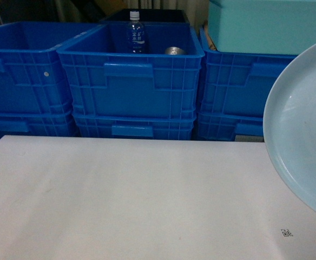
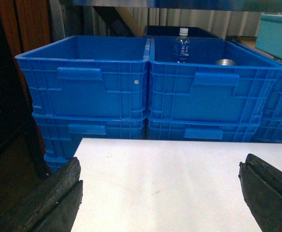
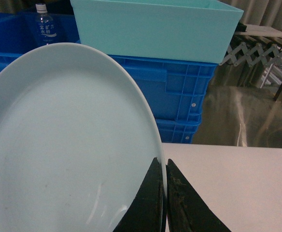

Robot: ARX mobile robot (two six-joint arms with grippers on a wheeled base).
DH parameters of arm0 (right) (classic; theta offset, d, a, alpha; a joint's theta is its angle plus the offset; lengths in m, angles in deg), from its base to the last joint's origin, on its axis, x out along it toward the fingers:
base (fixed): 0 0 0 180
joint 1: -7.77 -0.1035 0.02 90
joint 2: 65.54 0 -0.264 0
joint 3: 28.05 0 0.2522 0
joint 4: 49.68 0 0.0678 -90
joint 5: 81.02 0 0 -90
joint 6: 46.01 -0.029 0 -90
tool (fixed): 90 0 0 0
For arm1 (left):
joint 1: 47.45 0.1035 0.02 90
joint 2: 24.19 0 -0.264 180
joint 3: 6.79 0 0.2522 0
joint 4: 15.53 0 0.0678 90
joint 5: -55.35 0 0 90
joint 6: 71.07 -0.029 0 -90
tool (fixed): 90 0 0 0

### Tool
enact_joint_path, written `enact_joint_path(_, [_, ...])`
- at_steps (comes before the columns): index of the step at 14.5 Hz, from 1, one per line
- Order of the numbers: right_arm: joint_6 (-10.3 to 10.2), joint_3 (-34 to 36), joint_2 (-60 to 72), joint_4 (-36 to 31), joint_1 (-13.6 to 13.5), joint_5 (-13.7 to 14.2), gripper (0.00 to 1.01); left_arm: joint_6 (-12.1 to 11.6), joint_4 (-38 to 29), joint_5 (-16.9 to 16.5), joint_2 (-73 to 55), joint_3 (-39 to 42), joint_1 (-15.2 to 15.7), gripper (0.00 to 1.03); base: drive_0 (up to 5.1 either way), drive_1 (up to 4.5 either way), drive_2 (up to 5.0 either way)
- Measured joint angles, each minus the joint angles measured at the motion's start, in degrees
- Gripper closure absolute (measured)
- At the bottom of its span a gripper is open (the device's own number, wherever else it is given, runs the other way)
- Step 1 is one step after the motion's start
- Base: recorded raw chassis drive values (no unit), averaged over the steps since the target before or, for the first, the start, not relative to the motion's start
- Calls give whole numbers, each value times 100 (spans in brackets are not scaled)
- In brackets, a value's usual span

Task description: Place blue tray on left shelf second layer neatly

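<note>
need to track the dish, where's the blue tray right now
The blue tray is at the right edge of the head view, pinched at its rim by the right gripper above the white table, in front of the blue crates.

**Three views facing a wall of crates**

The head camera looks forward and slightly down over a white table toward stacked blue crates. The left wrist camera sits low at the table's left edge, facing the same crates and water bottle. The right wrist camera views the blue tray from close by.
</note>
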Motion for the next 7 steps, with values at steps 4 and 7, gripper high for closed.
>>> enact_joint_path(4, [-4,0,142,-146,125,11,99,-2,0,0,0,0,0,5,0,0,0])
enact_joint_path(7, [-4,0,42,-98,238,-136,99,-2,0,0,0,0,0,5,0,0,0])
